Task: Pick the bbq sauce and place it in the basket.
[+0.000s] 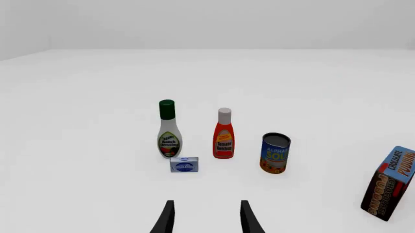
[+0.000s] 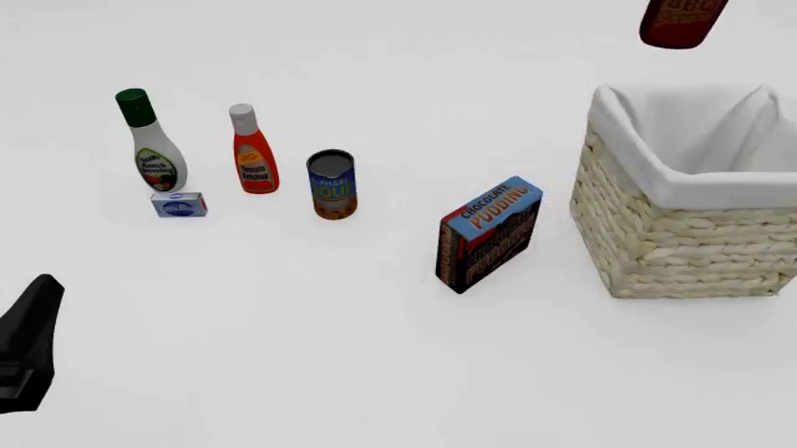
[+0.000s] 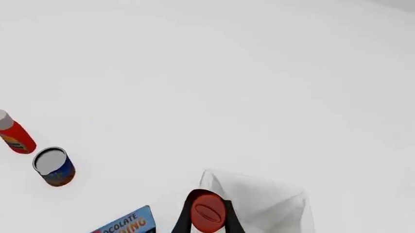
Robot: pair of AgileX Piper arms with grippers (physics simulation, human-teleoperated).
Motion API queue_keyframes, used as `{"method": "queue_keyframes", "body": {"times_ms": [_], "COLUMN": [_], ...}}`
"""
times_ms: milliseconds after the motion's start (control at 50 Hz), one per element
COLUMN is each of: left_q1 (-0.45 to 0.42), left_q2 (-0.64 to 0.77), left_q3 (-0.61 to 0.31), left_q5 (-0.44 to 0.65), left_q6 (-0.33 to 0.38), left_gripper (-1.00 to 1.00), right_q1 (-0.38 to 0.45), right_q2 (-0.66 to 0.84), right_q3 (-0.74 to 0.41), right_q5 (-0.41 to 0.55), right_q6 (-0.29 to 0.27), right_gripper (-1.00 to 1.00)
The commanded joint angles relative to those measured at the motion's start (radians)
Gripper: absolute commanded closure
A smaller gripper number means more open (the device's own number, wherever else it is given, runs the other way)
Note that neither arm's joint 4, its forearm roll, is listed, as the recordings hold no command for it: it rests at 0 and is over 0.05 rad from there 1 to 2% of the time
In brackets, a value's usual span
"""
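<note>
The bbq sauce (image 2: 680,22) hangs high in the air at the front view's top edge, above the far side of the basket (image 2: 682,245); only its dark lower part shows there. In the right wrist view its red cap (image 3: 208,211) sits between the two dark fingers of my right gripper (image 3: 208,221), which is shut on the bottle, with the basket's white liner (image 3: 267,198) below. My left gripper (image 1: 206,219) is open and holds nothing, low at the near left of the table; part of its dark arm (image 2: 28,359) shows in the front view.
At the far left stand a white ranch bottle with a green cap (image 2: 155,145), an orange-red ketchup bottle (image 2: 253,154), a blue soup can (image 2: 331,184) and a small blue-white box (image 2: 179,204). A chocolate pudding box (image 2: 488,233) stands just left of the basket.
</note>
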Motion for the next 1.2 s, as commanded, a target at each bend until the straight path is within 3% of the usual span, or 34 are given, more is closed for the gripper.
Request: {"method": "queue_keyframes", "body": {"times_ms": [20, 600, 1200], "left_q1": [0.0, 0.0, 0.0], "left_q2": [0.0, 0.0, 0.0], "left_q3": [0.0, 0.0, 0.0], "left_q5": [0.0, 0.0, 0.0], "left_q6": [0.0, 0.0, 0.0], "left_gripper": [-1.0, -1.0, -1.0], "right_q1": [-0.073, -0.219, -0.262], "right_q2": [-0.027, -0.024, 0.108], "right_q3": [0.056, 0.213, 0.348], "right_q5": [-0.034, -0.159, -0.322], "right_q6": [0.003, -0.006, 0.013], "right_gripper": [1.0, 1.0, 1.0]}}
